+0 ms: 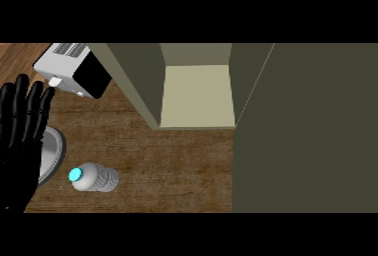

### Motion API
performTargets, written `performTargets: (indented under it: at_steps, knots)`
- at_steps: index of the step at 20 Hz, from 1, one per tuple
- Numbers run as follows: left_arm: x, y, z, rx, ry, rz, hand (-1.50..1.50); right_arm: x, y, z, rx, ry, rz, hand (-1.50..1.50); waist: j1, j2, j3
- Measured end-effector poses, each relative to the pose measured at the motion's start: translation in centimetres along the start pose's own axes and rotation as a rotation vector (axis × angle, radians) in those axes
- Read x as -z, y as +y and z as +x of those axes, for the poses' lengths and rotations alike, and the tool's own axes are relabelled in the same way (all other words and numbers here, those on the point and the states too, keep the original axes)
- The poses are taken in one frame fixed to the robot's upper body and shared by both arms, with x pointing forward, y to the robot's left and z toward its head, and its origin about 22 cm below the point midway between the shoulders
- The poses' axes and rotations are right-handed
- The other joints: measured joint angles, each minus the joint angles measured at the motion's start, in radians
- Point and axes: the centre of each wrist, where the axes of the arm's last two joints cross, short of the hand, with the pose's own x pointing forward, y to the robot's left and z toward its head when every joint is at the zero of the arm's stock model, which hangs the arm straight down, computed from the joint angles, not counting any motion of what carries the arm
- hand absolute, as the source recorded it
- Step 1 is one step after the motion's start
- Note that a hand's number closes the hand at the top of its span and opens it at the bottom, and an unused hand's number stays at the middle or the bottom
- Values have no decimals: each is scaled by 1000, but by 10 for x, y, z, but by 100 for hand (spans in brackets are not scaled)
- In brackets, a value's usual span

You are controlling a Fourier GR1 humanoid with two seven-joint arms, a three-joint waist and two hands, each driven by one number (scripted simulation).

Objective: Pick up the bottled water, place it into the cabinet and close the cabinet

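**Bottle stands right of the only hand in view**

Head view: the clear ribbed water bottle with a cyan cap (pixel 94 177) stands upright on the brown wooden tabletop (pixel 170 160), its long axis pointing toward the camera. The black left hand (pixel 22 130) rests at the left edge, fingers (pixel 22 100) straight and spread, holding nothing. The bottle lies just right of and below those fingers. The olive open cabinet (pixel 196 95) is farther up-right. The right hand does not show.

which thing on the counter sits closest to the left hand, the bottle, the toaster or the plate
The grey plate: the open left hand overlaps its edge at the view's left, while the bottled water and the white toaster lie apart from it.
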Motion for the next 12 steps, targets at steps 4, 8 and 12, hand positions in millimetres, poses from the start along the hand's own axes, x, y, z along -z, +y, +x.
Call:
performTargets:
  at_steps: [4, 8, 12]
  knots:
    - [-5, 9, 2, 27, 18, 56, -150, -11, -1, -1, 32, 33, 8, -150, 3, -12, -21]
    - [-22, 24, -5, -29, 96, 176, -150, -28, 5, 9, 109, 82, 101, -150, 9, -19, -29]
    - [-39, 32, 2, -100, 180, 252, -150, -49, 8, 27, 196, 119, 217, -150, 5, -22, -32]
